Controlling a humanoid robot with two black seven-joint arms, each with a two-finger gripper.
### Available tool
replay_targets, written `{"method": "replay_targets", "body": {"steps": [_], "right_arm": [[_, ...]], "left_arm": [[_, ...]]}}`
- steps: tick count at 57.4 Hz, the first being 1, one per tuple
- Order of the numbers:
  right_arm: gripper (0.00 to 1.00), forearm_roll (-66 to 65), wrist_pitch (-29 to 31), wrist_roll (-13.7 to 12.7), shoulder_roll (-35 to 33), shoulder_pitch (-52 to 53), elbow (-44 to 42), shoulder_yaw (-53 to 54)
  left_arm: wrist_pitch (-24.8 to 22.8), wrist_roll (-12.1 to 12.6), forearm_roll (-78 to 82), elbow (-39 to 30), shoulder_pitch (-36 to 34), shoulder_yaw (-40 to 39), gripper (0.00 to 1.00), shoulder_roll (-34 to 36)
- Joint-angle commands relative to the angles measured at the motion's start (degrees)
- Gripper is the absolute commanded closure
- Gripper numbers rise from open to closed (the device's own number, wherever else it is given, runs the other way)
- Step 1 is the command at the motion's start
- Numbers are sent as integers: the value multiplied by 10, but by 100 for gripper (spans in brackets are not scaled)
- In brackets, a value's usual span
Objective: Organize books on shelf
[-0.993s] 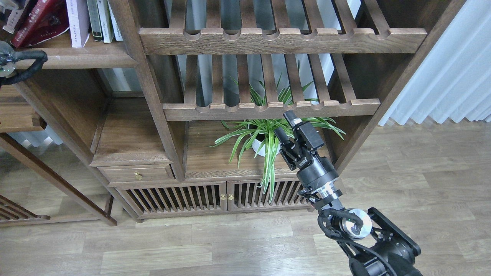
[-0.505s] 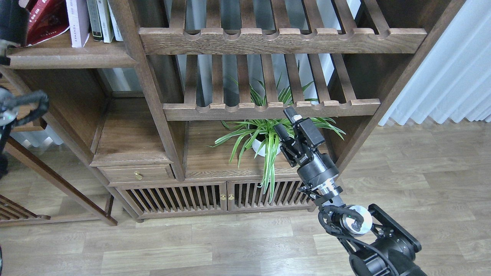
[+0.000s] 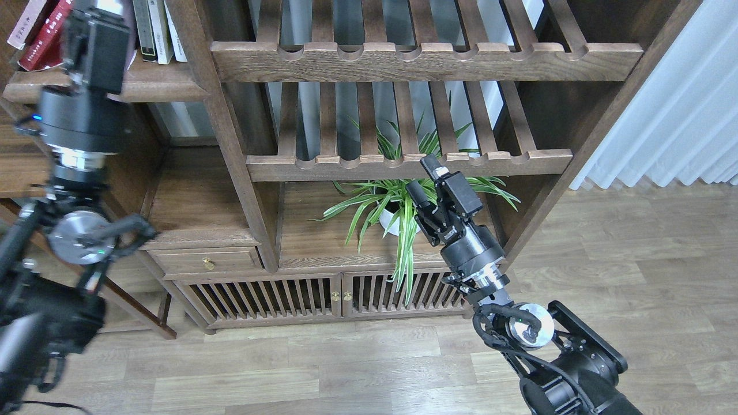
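Up top, several books (image 3: 36,34), one shelf (image 3: 155,86).

From where I sit, almost nothing reads clearly. The maroon book (image 3: 43,40) at the top left carries white characters on its cover, but they are too small and tilted for me to make out. The grey-spined book (image 3: 142,29) has faint print I cannot read. My right gripper (image 3: 422,180) has a small white marking on its body, illegible.
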Motion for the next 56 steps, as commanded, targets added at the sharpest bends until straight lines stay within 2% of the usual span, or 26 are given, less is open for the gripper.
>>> {"method": "replay_targets", "body": {"steps": [1, 11, 23, 38, 56], "right_arm": [[2, 0, 0, 0, 5, 13, 1, 0], [2, 1, 0, 1, 6, 21, 2, 0], [2, 1, 0, 1, 9, 21, 4, 0], [2, 1, 0, 1, 1, 21, 7, 2], [3, 2, 0, 5, -1, 15, 7, 4]], "left_arm": [[0, 0, 0, 0, 5, 58, 0, -17], [0, 0, 1, 3, 26, 117, 0, -25], [0, 0, 0, 3, 62, 148, 0, -25], [0, 0, 0, 4, 106, 158, 0, -25], [0, 0, -1, 4, 110, 158, 0, -25]]}}
